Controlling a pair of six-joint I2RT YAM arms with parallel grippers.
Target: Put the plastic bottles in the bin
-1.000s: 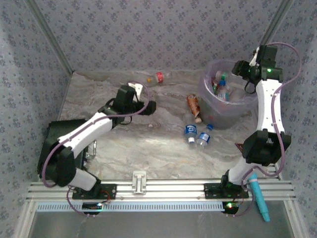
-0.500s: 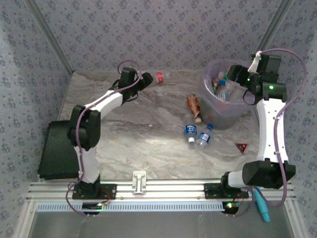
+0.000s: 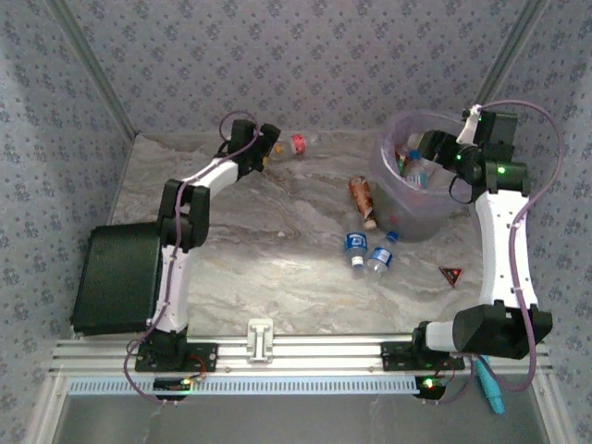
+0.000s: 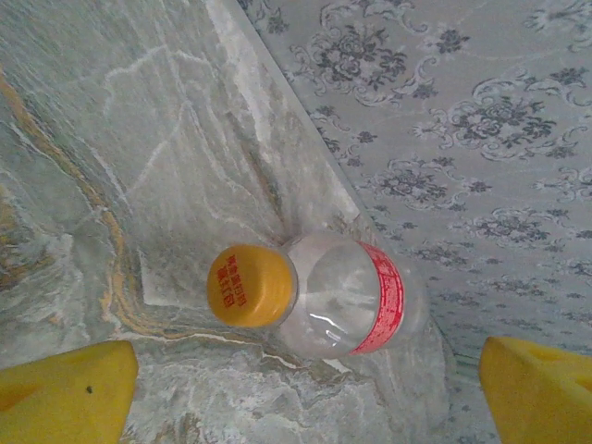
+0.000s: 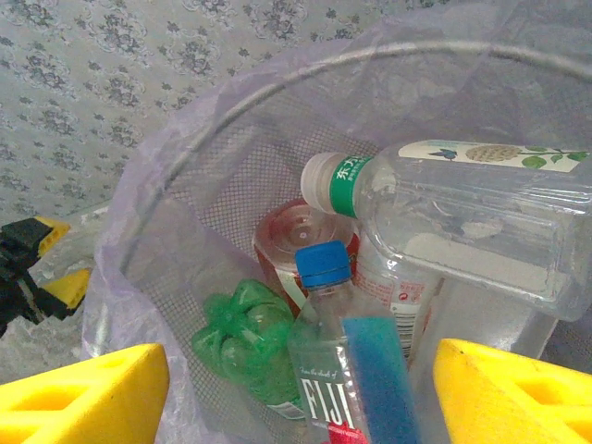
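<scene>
A clear plastic bottle (image 4: 324, 296) with an orange cap and a red label lies on its side against the back wall (image 3: 298, 143). My left gripper (image 4: 305, 407) is open just short of it, with a yellow finger (image 4: 65, 393) on each side and neither touching it. My right gripper (image 5: 301, 398) hangs open over the bin (image 3: 396, 199). Inside the bin (image 5: 166, 231) are a blue-capped bottle (image 5: 338, 370), a crushed green one (image 5: 245, 342), a red-labelled one and a large clear one (image 5: 462, 222). The blue-capped bottle stands well below my right fingers.
On the table left of the bin lie an orange-brown bottle (image 3: 363, 199) and two blue-labelled bottles (image 3: 355, 248) (image 3: 379, 257). A small red triangle (image 3: 450, 275) sits near the right arm. A black block (image 3: 116, 277) lies at the left edge, and a teal tool (image 3: 487, 375) at the front right.
My left arm has stretched out to the back wall, bringing its gripper up to the orange-capped bottle. My right gripper has stayed over the bin and its fingers have spread a little wider.
</scene>
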